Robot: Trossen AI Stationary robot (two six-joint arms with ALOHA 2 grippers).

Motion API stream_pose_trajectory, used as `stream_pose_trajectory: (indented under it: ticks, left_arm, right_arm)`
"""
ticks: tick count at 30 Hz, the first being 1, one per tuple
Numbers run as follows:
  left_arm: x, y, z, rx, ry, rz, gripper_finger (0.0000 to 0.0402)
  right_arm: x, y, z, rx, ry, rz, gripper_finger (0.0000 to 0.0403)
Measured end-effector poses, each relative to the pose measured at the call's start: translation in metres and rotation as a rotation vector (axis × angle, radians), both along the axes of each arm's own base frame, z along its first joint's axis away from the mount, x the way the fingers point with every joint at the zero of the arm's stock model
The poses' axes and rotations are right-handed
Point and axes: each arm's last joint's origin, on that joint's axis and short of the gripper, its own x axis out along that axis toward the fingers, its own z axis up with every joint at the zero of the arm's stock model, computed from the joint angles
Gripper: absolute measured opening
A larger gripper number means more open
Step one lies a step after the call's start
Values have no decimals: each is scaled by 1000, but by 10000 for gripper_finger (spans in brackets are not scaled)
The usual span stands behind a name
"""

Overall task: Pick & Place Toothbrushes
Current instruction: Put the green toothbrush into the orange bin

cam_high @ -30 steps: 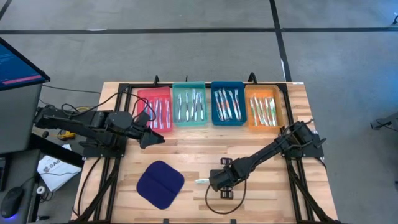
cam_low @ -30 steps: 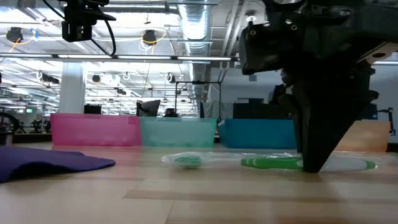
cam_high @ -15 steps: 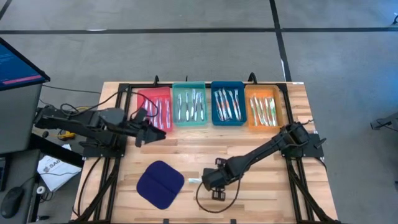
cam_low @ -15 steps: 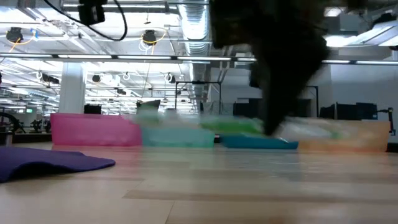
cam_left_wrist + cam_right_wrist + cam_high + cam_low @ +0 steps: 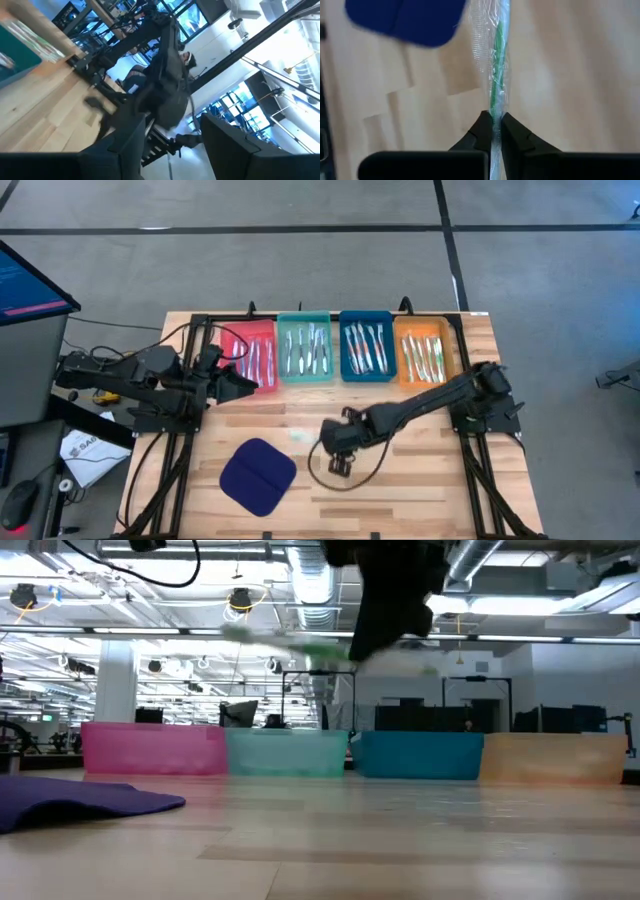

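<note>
R gripper (image 5: 492, 125) pinching green-handled, clear-plastic-wrapped toothbrush (image 5: 496, 80) mid-shaft, airborne. Light, stiff; wrap slippery, so grip shaft, not film. L gripper (image 5: 240, 385) jaws spread.

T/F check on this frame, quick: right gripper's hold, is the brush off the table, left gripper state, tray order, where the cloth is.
1. The right gripper is shut on a wrapped green toothbrush. True.
2. That toothbrush lies on the table. False: the low view shows it lifted well above the wood.
3. The left gripper holds a toothbrush. False: its fingers are apart with nothing between them.
4. Left to right, the trays are red, teal, blue, orange. True.
5. The blue cloth sits inside the red tray. False: it lies on the table nearer the front.
</note>
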Motion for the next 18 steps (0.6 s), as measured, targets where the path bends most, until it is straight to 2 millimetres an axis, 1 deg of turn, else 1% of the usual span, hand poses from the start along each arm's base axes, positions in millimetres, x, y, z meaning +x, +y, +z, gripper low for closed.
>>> stream_pose_trajectory:
  ticks: [3,6,13,18]
  left_arm:
    - [-4,1,2,-3,-18,0,187]
    - [-6,1,4,-5,-31,0,187]
    - [-5,1,3,-4,-27,1,187]
    - [-4,1,3,-4,-25,6,187]
  right_arm:
    - [-10,-22,24,-63,-16,-42,10]
    - [-25,-47,48,-134,-20,-102,10]
    - [-72,-100,99,-280,-9,-246,10]
    - [-107,-127,126,-333,-21,-357,10]
